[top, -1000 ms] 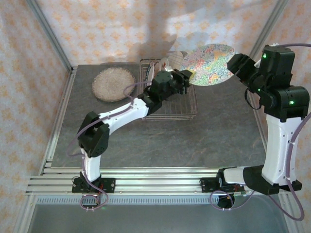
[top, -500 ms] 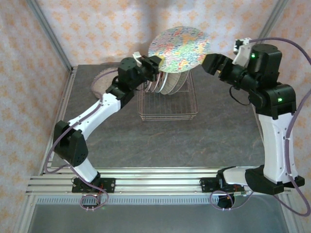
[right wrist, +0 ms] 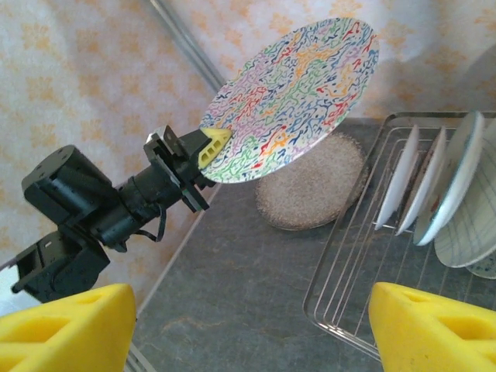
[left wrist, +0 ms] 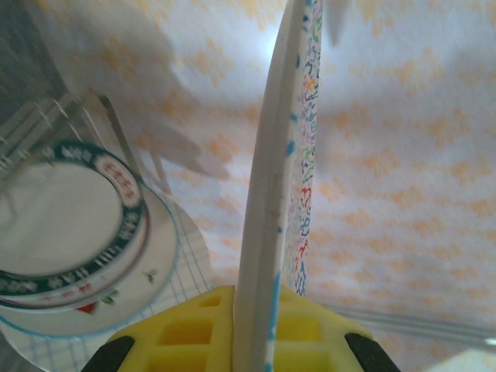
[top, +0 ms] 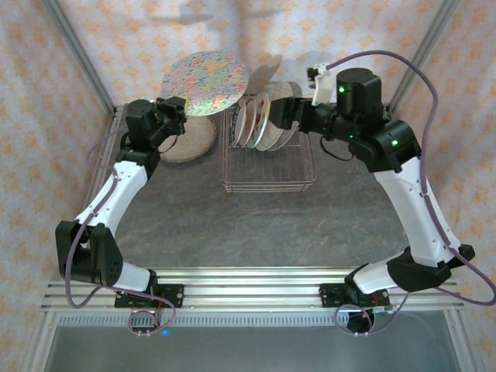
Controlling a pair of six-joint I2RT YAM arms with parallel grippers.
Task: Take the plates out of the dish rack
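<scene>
Floral plate (top: pixel 205 83) has swung left, away from over the dish rack (top: pixel 267 182), and now the left gripper (top: pixel 177 107) is clamped on it above the speckled plate (right wrist: pixel 310 190) lying on the table, while the right gripper (right wrist: pixel 252 325) hangs spread and empty by the rack, so I'd say one down, one nearly, several plates (top: pixel 260 124) to go.

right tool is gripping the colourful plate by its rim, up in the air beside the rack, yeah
No, it is the left tool that grips the colourful plate by its rim, up in the air beside the rack. The right wrist view shows this; the right tool is open and holds nothing.
</scene>
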